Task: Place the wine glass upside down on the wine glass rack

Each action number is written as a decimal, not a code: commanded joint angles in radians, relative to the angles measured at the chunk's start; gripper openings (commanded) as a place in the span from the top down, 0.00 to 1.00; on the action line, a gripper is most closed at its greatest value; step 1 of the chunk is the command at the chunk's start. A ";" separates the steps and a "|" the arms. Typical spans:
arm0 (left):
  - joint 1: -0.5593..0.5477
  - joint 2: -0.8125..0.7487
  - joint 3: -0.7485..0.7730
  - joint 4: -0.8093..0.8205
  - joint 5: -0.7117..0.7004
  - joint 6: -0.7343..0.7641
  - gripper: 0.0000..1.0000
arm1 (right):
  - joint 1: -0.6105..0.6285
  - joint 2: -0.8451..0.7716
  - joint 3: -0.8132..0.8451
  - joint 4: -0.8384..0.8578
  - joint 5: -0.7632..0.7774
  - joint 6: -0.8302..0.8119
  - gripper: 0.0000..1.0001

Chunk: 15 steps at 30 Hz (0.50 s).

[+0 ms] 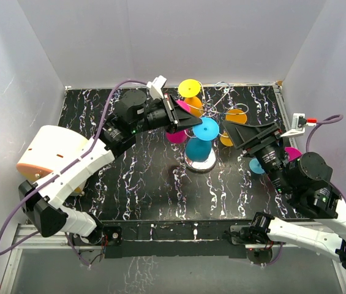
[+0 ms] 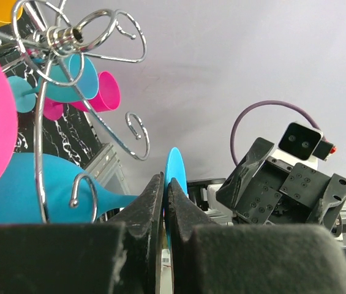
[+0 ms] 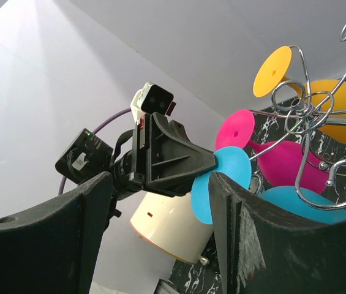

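The blue wine glass (image 1: 199, 147) hangs upside down, foot up, at the wine glass rack (image 1: 214, 110), bowl just above the rack's round shiny base (image 1: 201, 163). My left gripper (image 1: 188, 121) is shut on the edge of its flat blue foot (image 1: 207, 128). In the left wrist view the left gripper (image 2: 166, 184) pinches the thin foot (image 2: 176, 171) and the bowl (image 2: 13, 190) lies behind a wire hook. My right gripper (image 1: 245, 132) is open and empty to the right of the rack. Through the right gripper (image 3: 160, 245) I see the foot (image 3: 225, 184).
Other glasses hang on the rack: yellow (image 1: 190, 88), orange (image 1: 236, 116) and magenta (image 1: 176, 136). A magenta glass (image 1: 293, 153) and a light blue one (image 1: 256, 165) show beside the right arm. A cream cylinder (image 1: 47, 153) stands at the left. White walls enclose the table.
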 commanded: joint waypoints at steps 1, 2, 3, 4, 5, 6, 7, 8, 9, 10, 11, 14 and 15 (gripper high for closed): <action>-0.003 0.030 0.102 0.018 -0.007 0.037 1.00 | 0.001 -0.019 0.021 -0.001 0.023 0.009 0.38; -0.003 0.035 0.115 0.002 -0.019 0.052 1.00 | 0.001 -0.022 0.021 -0.003 0.025 0.013 0.39; -0.003 0.038 0.126 -0.011 -0.036 0.065 1.00 | 0.001 -0.029 0.021 -0.005 0.026 0.016 0.39; -0.004 0.040 0.133 -0.023 -0.049 0.070 1.00 | 0.001 -0.035 0.020 -0.006 0.026 0.017 0.39; -0.003 0.042 0.136 -0.025 -0.057 0.075 1.00 | 0.001 -0.042 0.020 -0.007 0.029 0.018 0.39; -0.003 0.044 0.142 -0.029 -0.067 0.085 1.00 | 0.000 -0.049 0.017 -0.007 0.031 0.019 0.39; -0.003 0.046 0.150 -0.042 -0.081 0.093 1.00 | 0.000 -0.055 0.015 -0.006 0.035 0.020 0.39; -0.003 0.048 0.158 -0.052 -0.092 0.100 1.00 | 0.001 -0.060 0.012 -0.005 0.038 0.021 0.39; -0.003 0.049 0.160 -0.057 -0.102 0.107 1.00 | 0.001 -0.065 0.010 -0.005 0.040 0.022 0.39; -0.003 0.049 0.160 -0.060 -0.113 0.109 1.00 | 0.000 -0.067 0.008 -0.006 0.040 0.024 0.39; -0.003 0.049 0.157 -0.061 -0.120 0.110 1.00 | 0.001 -0.069 0.006 -0.007 0.040 0.024 0.39; -0.003 0.045 0.146 -0.065 -0.139 0.110 1.00 | 0.001 -0.068 0.008 -0.013 0.041 0.024 0.39; -0.002 0.041 0.141 -0.072 -0.154 0.110 1.00 | 0.000 -0.068 0.009 -0.016 0.040 0.024 0.39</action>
